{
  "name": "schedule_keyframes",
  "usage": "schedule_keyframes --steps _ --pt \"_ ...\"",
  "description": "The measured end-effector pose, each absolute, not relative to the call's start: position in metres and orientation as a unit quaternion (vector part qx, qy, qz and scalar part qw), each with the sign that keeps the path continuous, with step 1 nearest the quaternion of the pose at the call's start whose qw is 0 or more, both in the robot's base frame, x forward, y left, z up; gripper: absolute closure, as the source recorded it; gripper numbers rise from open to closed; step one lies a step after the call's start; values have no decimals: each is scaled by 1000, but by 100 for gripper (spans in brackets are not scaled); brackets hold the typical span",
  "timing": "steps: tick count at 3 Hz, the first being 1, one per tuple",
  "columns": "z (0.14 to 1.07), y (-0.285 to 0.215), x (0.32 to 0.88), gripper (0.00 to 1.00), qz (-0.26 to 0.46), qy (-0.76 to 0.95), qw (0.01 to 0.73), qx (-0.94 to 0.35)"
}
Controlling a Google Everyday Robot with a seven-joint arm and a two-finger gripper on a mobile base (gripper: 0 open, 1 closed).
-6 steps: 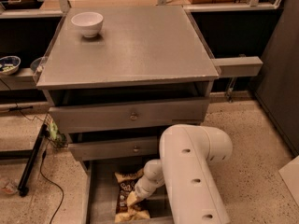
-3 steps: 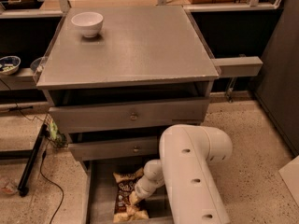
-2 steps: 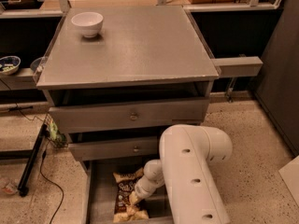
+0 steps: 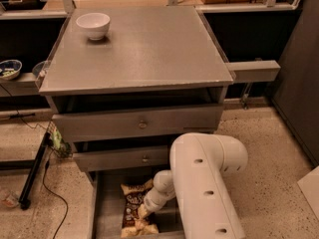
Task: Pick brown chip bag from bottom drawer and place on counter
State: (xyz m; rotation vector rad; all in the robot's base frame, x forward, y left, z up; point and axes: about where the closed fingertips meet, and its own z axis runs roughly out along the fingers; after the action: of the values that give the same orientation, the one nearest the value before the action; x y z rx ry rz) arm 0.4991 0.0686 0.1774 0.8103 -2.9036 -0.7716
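Bag (image 4: 132, 202): lies in drawer (image 4: 107, 210), bottom centre.
Gripper (image 4: 143, 212): over bag's middle; grip cannot be told.
Arm (image 4: 204, 183): hides drawer's right side.
Bowl (image 4: 93, 25): counter (image 4: 149, 49), upper left.

Nothing visibly changes over the two seconds up to now. The gripper (image 4: 144, 212) is at the same spot low in the bottom drawer (image 4: 106, 210), over the near part of the brown chip bag (image 4: 132, 199), with the white arm in the same pose on its right. The bag lies in the same place and at the same angle.
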Motion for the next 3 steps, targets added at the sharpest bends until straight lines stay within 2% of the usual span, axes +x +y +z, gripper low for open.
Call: schedule_keyframes --steps 2,3 --pt "177 69 499 11 -248 -933 15 260" --pt "177 69 499 0 -248 -933 15 260"
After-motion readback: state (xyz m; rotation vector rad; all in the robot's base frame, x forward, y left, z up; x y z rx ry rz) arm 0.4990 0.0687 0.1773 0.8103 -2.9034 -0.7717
